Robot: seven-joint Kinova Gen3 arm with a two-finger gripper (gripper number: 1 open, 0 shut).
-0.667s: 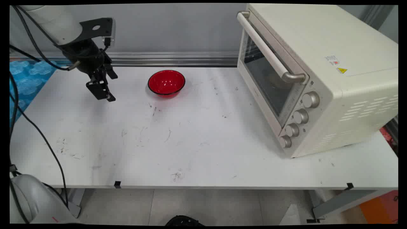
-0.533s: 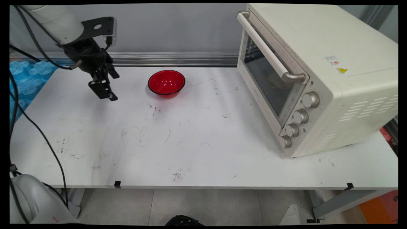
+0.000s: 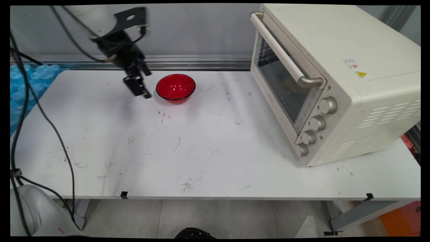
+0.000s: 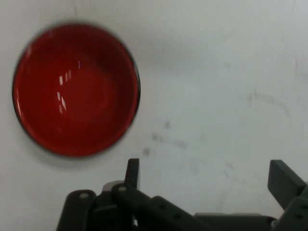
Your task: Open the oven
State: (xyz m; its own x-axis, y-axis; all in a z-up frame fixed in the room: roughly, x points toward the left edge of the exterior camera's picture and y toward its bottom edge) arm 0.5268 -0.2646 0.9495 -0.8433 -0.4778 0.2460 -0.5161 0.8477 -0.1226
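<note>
A red bowl with a dark rim stands empty on the white table, towards the back. My gripper hangs just left of it, a little above the table top, and holds nothing. In the hand view the red bowl fills the upper left, and my gripper is open, its two fingers wide apart with bare table between them.
A cream toaster oven with its glass door shut takes up the right side of the table; its handle and several knobs face left. Black cables hang from the arm on the left. Blue wrap lies off the left edge.
The gripper has moved right and slightly up, from the table's left part to right beside the red bowl. The bowl and oven have not moved.
</note>
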